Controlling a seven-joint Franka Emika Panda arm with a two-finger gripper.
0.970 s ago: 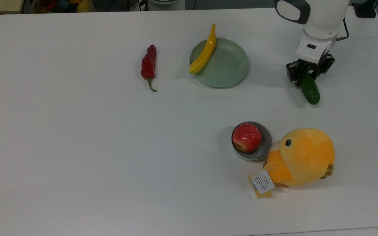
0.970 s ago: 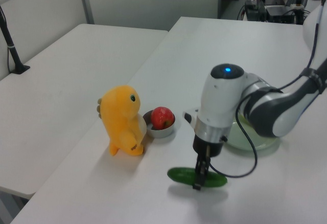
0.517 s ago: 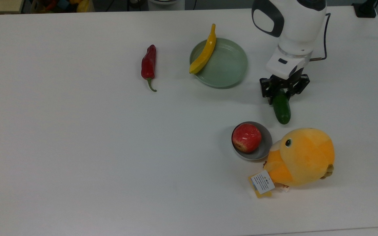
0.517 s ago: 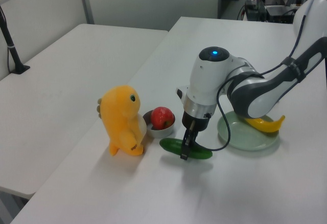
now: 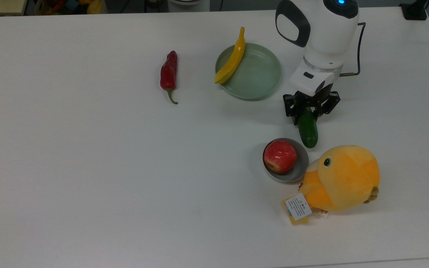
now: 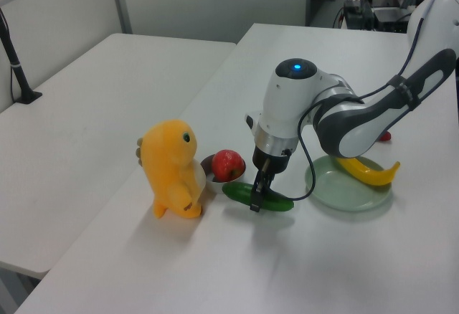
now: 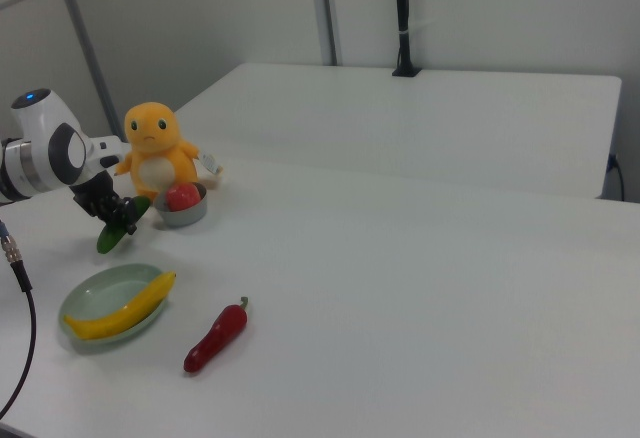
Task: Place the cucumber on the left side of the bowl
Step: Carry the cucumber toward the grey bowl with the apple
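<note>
My gripper (image 5: 307,112) is shut on a dark green cucumber (image 5: 308,132) around its middle. In the top view the cucumber's visible end points down and stops just above the upper right rim of the small grey bowl (image 5: 302,163), which holds a red apple (image 5: 279,156). In the left view the gripper (image 6: 255,201) holds the cucumber (image 6: 280,203) nearly level and low over the table, one end close to the bowl. In the right view the cucumber (image 7: 106,241) hangs tilted in the gripper (image 7: 118,220), left of the bowl (image 7: 185,216).
An orange plush toy (image 5: 342,178) leans against the bowl at the top view's lower right. A pale green plate (image 5: 259,80) carries a yellow banana (image 5: 231,61) at the top view's upper middle. Further to the top view's left lies a red chili (image 5: 169,72).
The gripper has carried the cucumber toward the top view's left and lower edge, from beside the plate's right to just above the bowl. Nothing else moved.
</note>
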